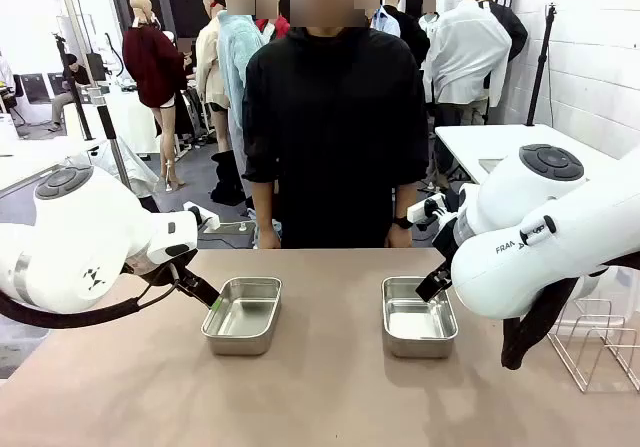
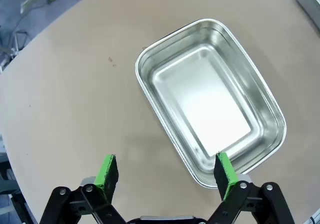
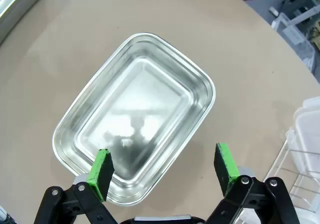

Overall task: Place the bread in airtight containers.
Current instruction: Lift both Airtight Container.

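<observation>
I see two small rectangular stainless-steel tins with rounded corners on the tan table (image 1: 320, 397), both open at the top with bare, shining floors. The left tin (image 1: 243, 315) (image 2: 200, 98) stands left of the middle, and the right tin (image 1: 419, 317) (image 3: 135, 119) stands well apart from it, right of the middle.

My left gripper (image 1: 208, 302) (image 2: 165, 166) hangs at the left tin's left edge with its green pads spread wide. From its wrist, one pad lies over the tin's rim and the other over bare table. My right gripper (image 1: 432, 285) (image 3: 162, 159) hangs at the right tin's far right corner, also spread wide, with one pad over the rim and the other over the table. I cannot tell whether either pad touches metal.

A person in a black top (image 1: 335, 117) stands at the far side. A wire rack (image 1: 598, 345) sits at the right edge.
</observation>
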Available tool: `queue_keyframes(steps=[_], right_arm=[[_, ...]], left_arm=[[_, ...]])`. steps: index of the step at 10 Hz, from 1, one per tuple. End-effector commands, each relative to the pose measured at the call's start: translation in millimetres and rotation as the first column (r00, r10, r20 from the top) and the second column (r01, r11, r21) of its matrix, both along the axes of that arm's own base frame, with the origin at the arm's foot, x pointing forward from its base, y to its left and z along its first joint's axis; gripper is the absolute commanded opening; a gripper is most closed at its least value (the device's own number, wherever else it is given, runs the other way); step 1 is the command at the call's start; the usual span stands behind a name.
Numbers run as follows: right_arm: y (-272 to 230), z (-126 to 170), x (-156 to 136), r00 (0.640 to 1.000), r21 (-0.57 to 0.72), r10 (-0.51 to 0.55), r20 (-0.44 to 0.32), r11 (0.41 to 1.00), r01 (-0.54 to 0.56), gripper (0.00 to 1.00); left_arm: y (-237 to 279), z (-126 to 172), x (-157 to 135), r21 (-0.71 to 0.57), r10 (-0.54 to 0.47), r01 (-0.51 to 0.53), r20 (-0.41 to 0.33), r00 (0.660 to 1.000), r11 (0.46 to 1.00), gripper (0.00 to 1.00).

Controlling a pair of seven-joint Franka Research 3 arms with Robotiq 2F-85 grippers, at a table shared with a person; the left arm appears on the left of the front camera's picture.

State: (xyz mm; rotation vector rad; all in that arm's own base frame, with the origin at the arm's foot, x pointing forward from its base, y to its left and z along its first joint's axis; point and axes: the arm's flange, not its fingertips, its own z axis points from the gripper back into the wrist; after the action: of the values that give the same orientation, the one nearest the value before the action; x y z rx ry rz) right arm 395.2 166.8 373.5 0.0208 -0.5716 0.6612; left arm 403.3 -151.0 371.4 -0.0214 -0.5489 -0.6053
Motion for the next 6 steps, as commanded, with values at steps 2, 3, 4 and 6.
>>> queue_keyframes(steps=[2,3,4,6], right_arm=[[0.0,0.0,0.0,1.000,0.000,0.000,0.000,1.000,0.000,1.00],[0.0,0.0,0.0,1.000,0.000,0.000,0.000,1.000,0.000,1.00],[0.0,0.0,0.0,1.000,0.000,0.000,0.000,1.000,0.000,1.00],[0.0,0.0,0.0,1.000,0.000,0.000,0.000,1.000,0.000,1.00]], left_arm=[[0.0,0.0,0.0,0.000,0.000,0.000,0.000,1.000,1.000,1.00],[0.0,0.0,0.0,0.000,0.000,0.000,0.000,1.000,1.000,1.00],[0.0,0.0,0.0,0.000,0.000,0.000,0.000,1.000,1.000,1.00],[0.0,0.0,0.0,0.000,0.000,0.000,0.000,1.000,1.000,1.00]])
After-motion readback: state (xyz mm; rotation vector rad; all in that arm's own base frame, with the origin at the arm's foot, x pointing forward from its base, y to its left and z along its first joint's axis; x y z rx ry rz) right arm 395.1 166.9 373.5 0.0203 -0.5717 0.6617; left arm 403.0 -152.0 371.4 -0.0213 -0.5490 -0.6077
